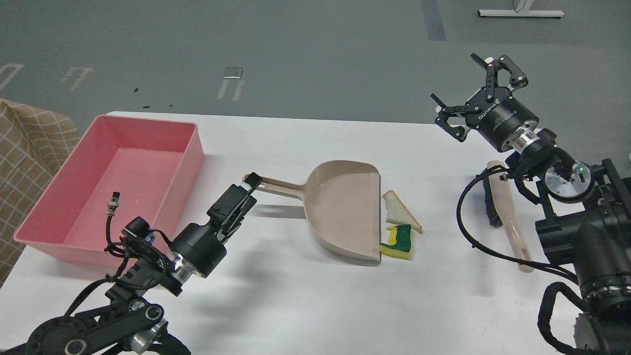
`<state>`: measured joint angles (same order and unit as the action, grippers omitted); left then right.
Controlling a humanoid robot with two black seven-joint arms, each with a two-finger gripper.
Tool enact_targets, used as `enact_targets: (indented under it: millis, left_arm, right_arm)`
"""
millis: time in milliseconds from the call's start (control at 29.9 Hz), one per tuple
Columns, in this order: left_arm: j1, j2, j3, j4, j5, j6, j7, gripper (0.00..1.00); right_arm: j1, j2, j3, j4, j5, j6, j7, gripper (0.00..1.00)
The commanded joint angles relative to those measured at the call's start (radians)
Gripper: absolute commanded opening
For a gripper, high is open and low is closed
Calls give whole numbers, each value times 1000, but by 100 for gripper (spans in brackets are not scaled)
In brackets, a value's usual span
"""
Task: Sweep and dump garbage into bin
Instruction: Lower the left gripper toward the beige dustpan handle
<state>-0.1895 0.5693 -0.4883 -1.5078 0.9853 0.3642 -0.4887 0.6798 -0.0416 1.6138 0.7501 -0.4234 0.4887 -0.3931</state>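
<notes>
Left gripper (252, 181) hovers open at dustpan handle (281, 186); our right gripper (475, 93) gapes wide above brush (504, 204), garbage (400, 227) at dustpan mouth

Black arms, looped cables, silver wrist rings

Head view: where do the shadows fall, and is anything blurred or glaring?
Head view: soft shadows fall on the white table below the left gripper and the dustpan handle; everything looks sharp; no strong glare, only a faint sheen inside the dustpan.
</notes>
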Motion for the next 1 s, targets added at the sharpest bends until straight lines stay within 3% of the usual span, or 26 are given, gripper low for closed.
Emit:
enact_targets:
  millis: [0,401,969]
  left_arm:
    - [-4,-52,1,86,0,2,0,97]
    - [-45,-150,13,242,1,31,0,97]
    - [-133,-223,39,374,0,59,0,97]
  right_arm:
    - [1,0,0,0,0,0,-1,100]
    - [0,-1,0,0,0,0,2,100]
    - [1,-1,0,2,0,0,-1,100]
